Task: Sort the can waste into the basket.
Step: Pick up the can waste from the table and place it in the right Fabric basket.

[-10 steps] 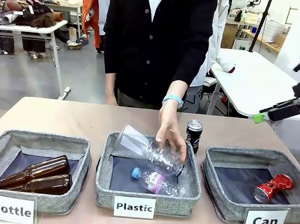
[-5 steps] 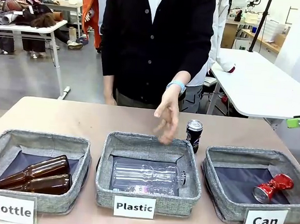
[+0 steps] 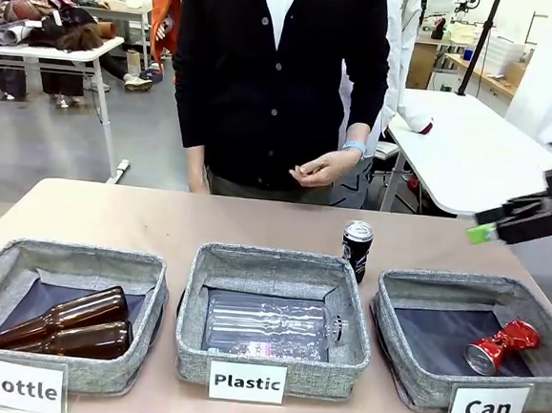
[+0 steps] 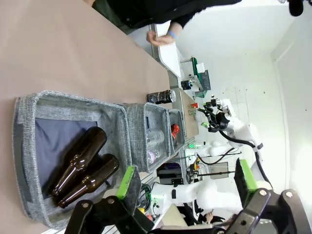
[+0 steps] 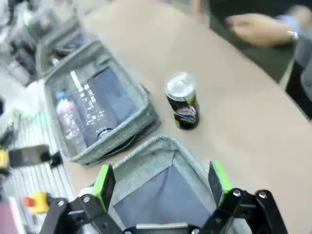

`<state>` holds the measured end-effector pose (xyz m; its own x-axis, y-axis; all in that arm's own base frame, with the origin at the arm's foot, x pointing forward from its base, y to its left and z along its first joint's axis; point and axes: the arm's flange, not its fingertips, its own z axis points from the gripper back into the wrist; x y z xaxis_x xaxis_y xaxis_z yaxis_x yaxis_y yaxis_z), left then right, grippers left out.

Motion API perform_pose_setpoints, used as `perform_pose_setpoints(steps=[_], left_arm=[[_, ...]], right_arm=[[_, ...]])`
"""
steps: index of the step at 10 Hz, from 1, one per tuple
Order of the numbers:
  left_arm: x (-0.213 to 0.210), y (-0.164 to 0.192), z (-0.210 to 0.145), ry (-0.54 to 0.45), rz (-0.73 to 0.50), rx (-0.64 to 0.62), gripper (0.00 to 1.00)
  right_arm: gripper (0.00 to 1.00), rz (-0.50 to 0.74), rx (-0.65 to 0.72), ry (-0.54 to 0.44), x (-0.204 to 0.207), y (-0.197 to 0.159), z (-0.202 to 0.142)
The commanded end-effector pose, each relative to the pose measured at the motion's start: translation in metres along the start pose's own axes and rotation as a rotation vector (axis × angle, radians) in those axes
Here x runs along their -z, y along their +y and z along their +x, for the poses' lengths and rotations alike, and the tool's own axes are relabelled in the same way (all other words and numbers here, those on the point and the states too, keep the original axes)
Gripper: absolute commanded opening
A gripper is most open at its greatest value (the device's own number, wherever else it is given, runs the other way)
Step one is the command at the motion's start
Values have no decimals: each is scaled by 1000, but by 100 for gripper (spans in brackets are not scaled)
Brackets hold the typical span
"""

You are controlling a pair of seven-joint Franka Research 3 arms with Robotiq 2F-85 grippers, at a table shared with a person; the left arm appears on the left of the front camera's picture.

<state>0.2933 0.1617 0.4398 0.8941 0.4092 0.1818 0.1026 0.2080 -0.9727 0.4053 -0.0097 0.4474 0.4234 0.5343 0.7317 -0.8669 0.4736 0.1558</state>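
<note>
Black can (image 3: 356, 248) on the tabletop (image 3: 141, 217), red can (image 3: 502, 346) in the Can basket (image 3: 404, 374); both tools apart.
Front: the black can stands upright right of the tabletop's middle, just behind the gap between Plastic basket (image 3: 191, 345) and Can basket; the right tool (image 3: 482, 231) hovers over the tabletop's right edge. Left wrist: the left tool (image 4: 185, 178), spread and empty, faces the Bottle basket (image 4: 29, 105). Right wrist: the right tool (image 5: 162, 180), spread and empty, hangs over the Can basket's corner, with the black can (image 5: 182, 101) beyond.
</note>
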Motion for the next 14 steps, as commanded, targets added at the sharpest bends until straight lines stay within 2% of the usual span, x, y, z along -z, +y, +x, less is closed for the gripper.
perform_pose_setpoints(steps=[1, 2, 3, 4, 5, 6, 7, 9, 11, 14], left_arm=[[0, -3, 0, -9, -20, 5, 100], [0, -3, 0, -9, -20, 5, 100], [0, -3, 0, -9, -20, 5, 100], [0, -3, 0, -9, -20, 5, 100], [0, -3, 0, -9, -20, 5, 100], [0, -3, 0, -9, -20, 5, 100], [0, -3, 0, -9, -20, 5, 100], [0, -3, 0, -9, -20, 5, 100], [0, -3, 0, -9, -20, 5, 100], [0, -3, 0, -9, -20, 5, 100]], right_arm=[[100, 93, -269, 90, 33, -42, 4], [100, 233, -393, 127, 54, -52, 6], [100, 225, -355, 148, 66, -55, 9], [100, 144, -159, 137, 64, -54, 18], [100, 206, -320, 144, 71, -36, 5], [100, 209, -294, 153, 78, -49, 5], [100, 187, -370, 176, 85, -48, 11], [100, 230, -472, 98, 110, -78, 15], [100, 241, -501, 34, 126, -99, 20], [100, 269, -567, 4, 144, -128, 11]])
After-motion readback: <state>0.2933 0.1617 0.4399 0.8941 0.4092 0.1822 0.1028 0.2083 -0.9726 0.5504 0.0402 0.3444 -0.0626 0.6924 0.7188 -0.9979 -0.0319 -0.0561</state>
